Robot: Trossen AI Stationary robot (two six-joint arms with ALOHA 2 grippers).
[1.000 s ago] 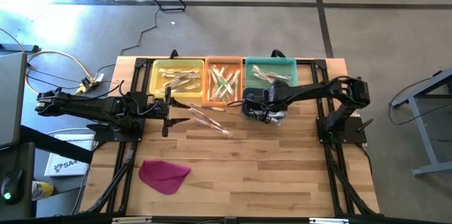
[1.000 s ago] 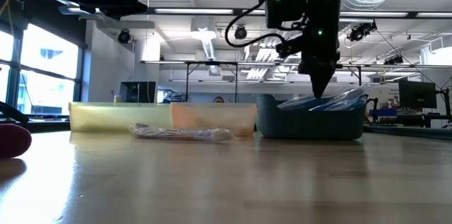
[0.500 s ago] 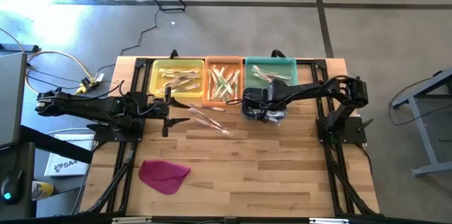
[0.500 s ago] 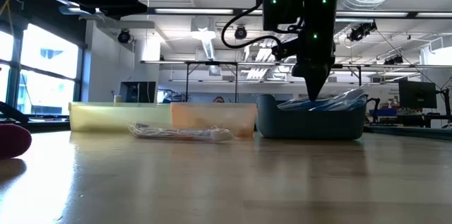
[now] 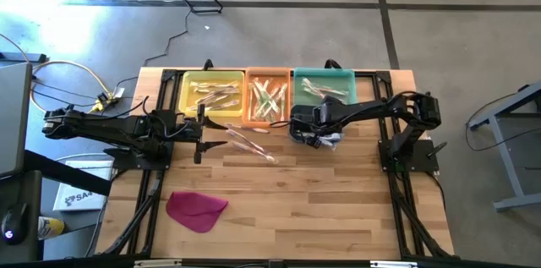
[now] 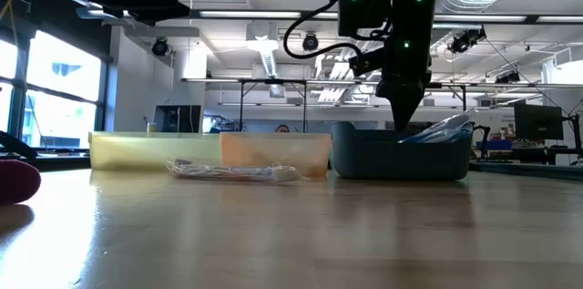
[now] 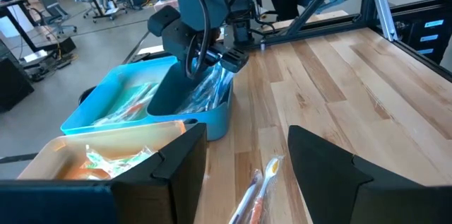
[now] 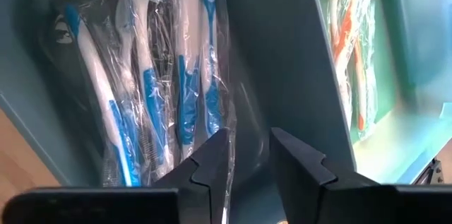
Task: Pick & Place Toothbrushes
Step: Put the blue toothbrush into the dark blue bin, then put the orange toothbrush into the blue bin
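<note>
Blue-handled toothbrushes in clear wrappers lay side by side in a dark blue bin, and the right gripper hung directly over them, its tips at the bin's rim in the low view. Its two fingers stood a narrow gap apart with nothing pinched between them; the wrapped brushes lay just beyond the tips. That dark blue bin sat touching the near wall of a teal bin, on the side away from the table's back edge.

Taking the teal bin as the landmark: an orange bin stood right against it, holding more wrapped toothbrushes, and a yellow bin stood beyond the orange one, with a few brushes inside. The teal bin held several itself. A loose bundle of toothbrushes lay on the wooden table, out in front of the orange bin. A magenta cloth lay well apart from the bins, towards the table's near edge.

The left gripper waited in front of the yellow bin, its fingers spread wide and empty, with the loose bundle just beside it.
</note>
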